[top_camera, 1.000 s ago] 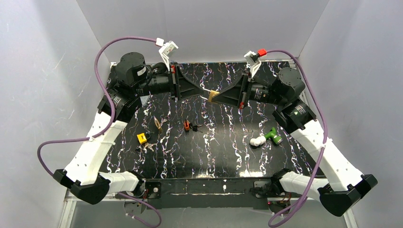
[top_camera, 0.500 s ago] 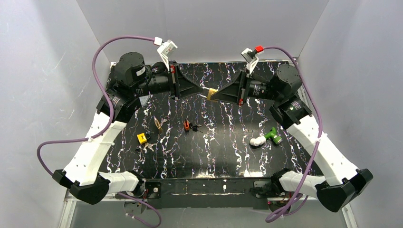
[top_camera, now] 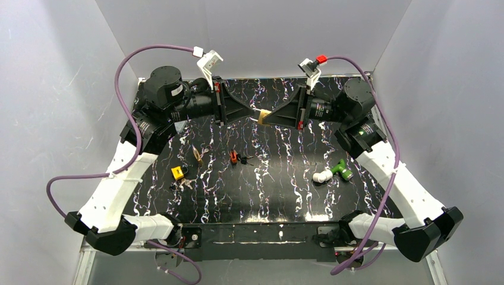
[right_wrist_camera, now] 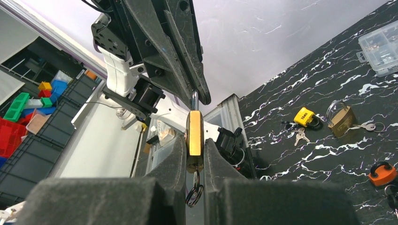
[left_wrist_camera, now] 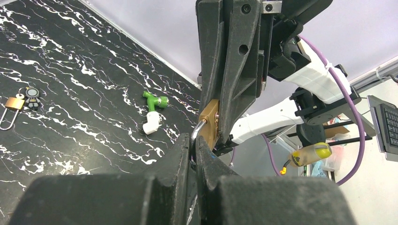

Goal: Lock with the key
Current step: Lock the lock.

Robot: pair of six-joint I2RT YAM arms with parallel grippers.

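A brass padlock (top_camera: 263,116) is held in the air over the back middle of the table, between both grippers. My right gripper (top_camera: 268,117) is shut on its body (right_wrist_camera: 194,126). A key (right_wrist_camera: 194,180) sticks in the keyhole at the bottom, with its ring hanging between my fingers. My left gripper (top_camera: 255,114) is shut on the steel shackle (left_wrist_camera: 198,131), with the lock body (left_wrist_camera: 210,123) just beyond its fingertips. In the right wrist view the shackle (right_wrist_camera: 194,99) runs up into the left gripper's tips.
On the black marbled table (top_camera: 285,190) lie a yellow padlock (top_camera: 177,173), a brass padlock (top_camera: 197,154), an orange lock with dark keys (top_camera: 234,157) and a green-and-white toy (top_camera: 333,172). A clear box (right_wrist_camera: 379,47) sits at the table's left back.
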